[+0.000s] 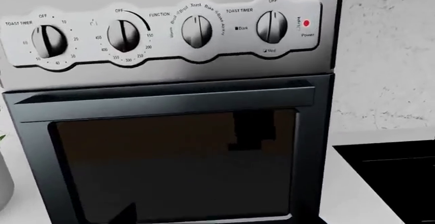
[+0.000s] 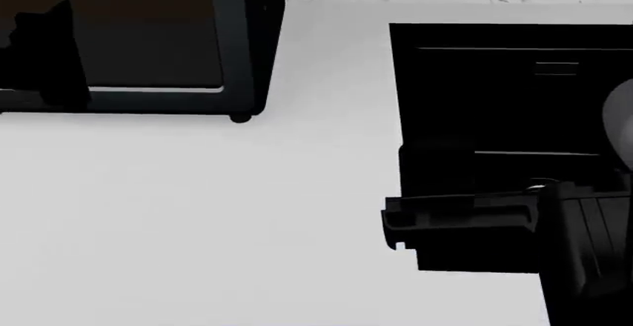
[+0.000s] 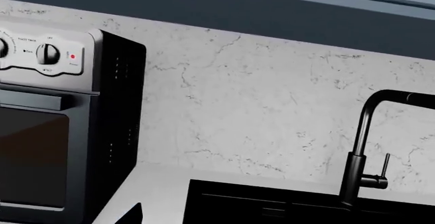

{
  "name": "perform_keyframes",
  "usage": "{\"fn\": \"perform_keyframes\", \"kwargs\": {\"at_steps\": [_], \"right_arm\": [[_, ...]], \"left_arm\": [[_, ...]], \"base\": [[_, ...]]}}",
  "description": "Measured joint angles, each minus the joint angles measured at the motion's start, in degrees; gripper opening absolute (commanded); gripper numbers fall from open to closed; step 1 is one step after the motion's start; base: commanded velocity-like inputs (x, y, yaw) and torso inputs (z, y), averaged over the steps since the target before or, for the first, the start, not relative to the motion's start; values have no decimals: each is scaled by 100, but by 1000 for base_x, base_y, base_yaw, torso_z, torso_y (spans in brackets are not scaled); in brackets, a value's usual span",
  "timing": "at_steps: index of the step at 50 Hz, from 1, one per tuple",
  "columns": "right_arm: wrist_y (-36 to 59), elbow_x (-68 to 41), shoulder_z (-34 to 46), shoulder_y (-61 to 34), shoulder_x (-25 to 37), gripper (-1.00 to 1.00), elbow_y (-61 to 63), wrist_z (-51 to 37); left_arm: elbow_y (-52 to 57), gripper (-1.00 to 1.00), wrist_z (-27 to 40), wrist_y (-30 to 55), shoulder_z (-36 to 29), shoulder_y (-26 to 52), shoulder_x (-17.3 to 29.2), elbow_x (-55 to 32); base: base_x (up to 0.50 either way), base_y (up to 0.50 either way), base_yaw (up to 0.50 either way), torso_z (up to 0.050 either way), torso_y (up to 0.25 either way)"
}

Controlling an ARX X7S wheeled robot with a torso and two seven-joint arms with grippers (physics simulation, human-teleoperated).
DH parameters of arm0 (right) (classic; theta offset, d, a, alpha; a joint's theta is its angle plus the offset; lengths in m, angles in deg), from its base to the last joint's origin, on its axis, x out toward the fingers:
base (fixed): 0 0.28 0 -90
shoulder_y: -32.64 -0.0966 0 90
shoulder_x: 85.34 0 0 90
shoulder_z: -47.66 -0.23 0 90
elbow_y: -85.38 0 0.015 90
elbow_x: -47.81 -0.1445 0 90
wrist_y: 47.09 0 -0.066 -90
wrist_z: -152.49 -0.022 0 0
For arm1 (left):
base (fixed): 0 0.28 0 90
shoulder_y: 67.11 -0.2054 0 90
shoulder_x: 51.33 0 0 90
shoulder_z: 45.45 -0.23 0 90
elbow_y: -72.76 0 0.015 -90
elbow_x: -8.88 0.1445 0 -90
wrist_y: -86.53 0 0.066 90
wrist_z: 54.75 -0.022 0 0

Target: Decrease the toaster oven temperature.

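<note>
The toaster oven (image 1: 170, 102) fills the left wrist view: a silver control strip with four knobs above a dark glass door with a bar handle (image 1: 170, 99). The second knob (image 1: 124, 34), ringed by OFF and 150 to 450, has its grip bar nearly upright. My left gripper (image 2: 40, 52) hangs in front of the door, apart from the knobs. Only one fingertip (image 1: 126, 215) shows low in its wrist view, well off-centre, so it looks open and empty. My right gripper (image 2: 396, 226) is open and empty over the black sink's near-left corner, far from the oven (image 3: 61, 132).
A black rectangular sink basin is set in the white counter (image 2: 198, 215) right of the oven. A black faucet (image 3: 367, 147) stands behind it against the marbled wall. A grey object's edge (image 1: 5, 178) sits left of the oven.
</note>
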Motion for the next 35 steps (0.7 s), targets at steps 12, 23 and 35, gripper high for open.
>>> {"fn": "perform_keyframes", "kwargs": {"at_steps": [12, 23, 35], "right_arm": [[-98, 6, 7, 19, 60, 100, 32, 57], [-170, 72, -4, 94, 103, 100, 31, 98], [-286, 73, -110, 199, 215, 100, 89, 132]], "left_arm": [[52, 100, 266, 0, 26, 87, 88, -270], [75, 100, 311, -107, -54, 59, 183, -309], [324, 100, 803, -53, -69, 4, 369, -828]], "base": [[384, 0, 0, 0, 1], [102, 0, 0, 0, 1], [0, 0, 0, 0, 0]]}}
